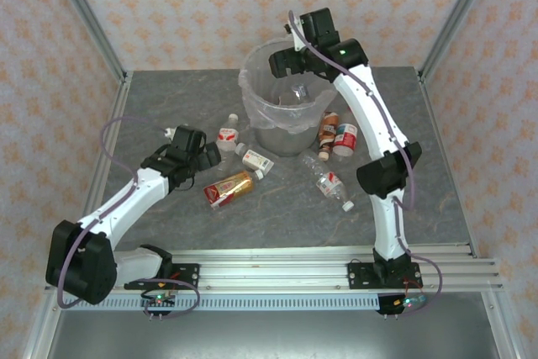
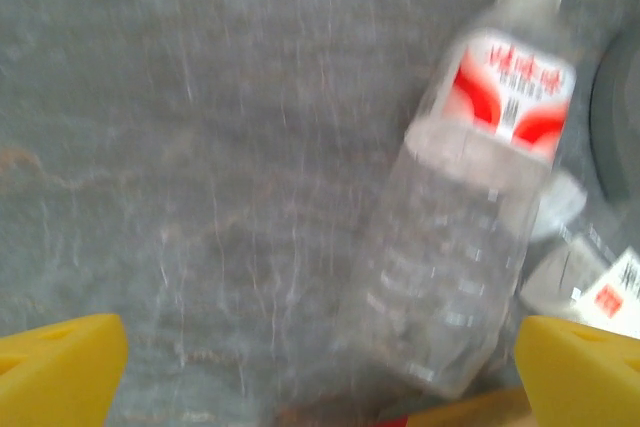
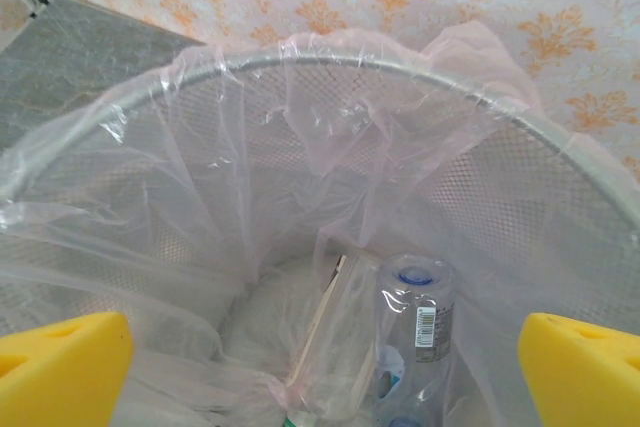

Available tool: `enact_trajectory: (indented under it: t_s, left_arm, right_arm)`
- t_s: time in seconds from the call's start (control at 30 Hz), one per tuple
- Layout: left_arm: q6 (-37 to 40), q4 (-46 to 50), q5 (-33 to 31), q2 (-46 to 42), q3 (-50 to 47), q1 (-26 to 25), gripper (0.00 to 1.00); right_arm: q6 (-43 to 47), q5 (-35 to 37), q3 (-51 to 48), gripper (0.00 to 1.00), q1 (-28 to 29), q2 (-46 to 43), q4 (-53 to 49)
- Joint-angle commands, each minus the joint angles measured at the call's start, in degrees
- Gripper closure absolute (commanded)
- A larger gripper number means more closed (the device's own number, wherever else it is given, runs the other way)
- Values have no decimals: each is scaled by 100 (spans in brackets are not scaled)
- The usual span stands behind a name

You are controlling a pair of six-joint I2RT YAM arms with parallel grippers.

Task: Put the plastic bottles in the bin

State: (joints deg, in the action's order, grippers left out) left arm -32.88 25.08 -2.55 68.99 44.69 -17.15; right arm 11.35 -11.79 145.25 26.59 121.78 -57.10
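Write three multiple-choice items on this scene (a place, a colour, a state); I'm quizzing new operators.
1. Where is the right gripper? A. Above the round grey mesh bin lined with clear plastic. B. Touching the table. C. By its base.
2. Label colours on the white-capped clear plastic bottle ahead of the left gripper? A. Blue. B. Red and white. C. Green.
3. The right gripper is? A. Shut on a bottle. B. Open, empty. C. Shut on the bag.
Answers: 1 A, its camera looks down into the bin; 2 B, red arcs on white; 3 B, yellow fingers wide apart, nothing between.
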Motion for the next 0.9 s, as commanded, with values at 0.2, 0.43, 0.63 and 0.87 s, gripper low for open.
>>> enact_trajectory:
  t_s: [0.2,0.43,0.63,0.87]
  left_arm:
    - [409,-274,684,-564,-739,-429,0]
    - [972,-948,748,-369,-1140,-895,0]
    - [1296,-1192,1038,-178,-1244,-1317,0]
    - [1311,-1078,826,-140,-1287,-1543,0]
  right_arm:
    - [-188,242,-57,1,-1,-926,-281]
    - [-330,355,-1088,1,-2,-1739,-30]
    - [-374,563,-3275,1,0,-3021,1261]
    - [-572,725,-4967,1,-2,-3937,2448]
